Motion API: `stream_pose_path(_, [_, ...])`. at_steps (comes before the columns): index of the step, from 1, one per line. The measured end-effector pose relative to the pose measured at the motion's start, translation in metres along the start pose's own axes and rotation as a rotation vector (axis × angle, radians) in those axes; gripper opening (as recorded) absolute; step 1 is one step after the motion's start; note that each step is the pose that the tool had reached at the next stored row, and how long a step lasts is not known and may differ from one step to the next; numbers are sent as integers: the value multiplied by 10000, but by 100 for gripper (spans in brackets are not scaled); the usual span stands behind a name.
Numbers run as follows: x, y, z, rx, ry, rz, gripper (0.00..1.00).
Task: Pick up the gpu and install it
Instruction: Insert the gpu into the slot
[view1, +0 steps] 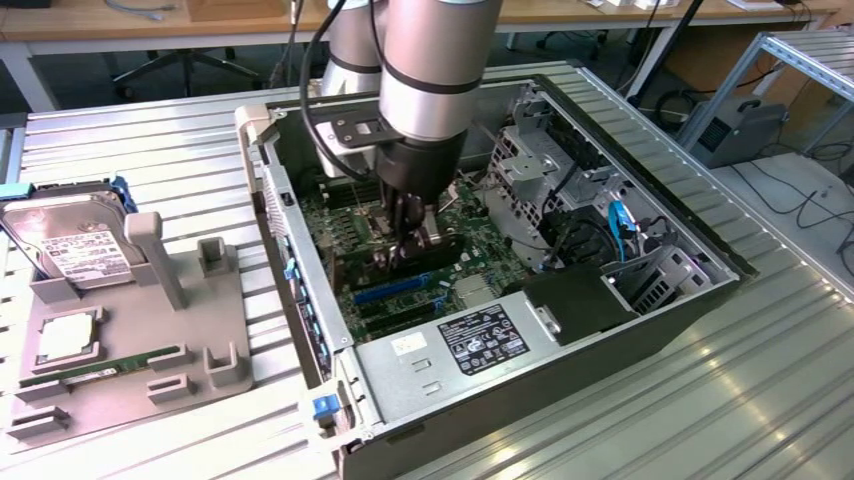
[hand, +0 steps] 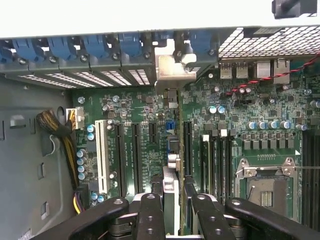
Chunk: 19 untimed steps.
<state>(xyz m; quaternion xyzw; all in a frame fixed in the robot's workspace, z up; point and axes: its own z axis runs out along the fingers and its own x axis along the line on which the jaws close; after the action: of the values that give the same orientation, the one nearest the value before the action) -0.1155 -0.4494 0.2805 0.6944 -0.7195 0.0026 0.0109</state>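
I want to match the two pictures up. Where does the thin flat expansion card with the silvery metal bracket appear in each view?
Exterior view: the gpu stands on edge in the gripper, over the green motherboard.
Wrist view: the gpu, seen edge-on, runs from its bracket to the gripper.
Shared landmark: the motherboard.

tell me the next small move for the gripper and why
Probably press the gpu straight down a little further. The gripper holds it edge-on over the motherboard inside the case, its bracket already at the rear slots, but whether it is fully seated in the slot cannot be told.
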Motion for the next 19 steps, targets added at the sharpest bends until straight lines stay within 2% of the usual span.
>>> stream_pose_path(10, [2, 72, 29, 3, 102, 2, 27])
stream_pose_path(19, [2, 99, 81, 3, 122, 16, 27])
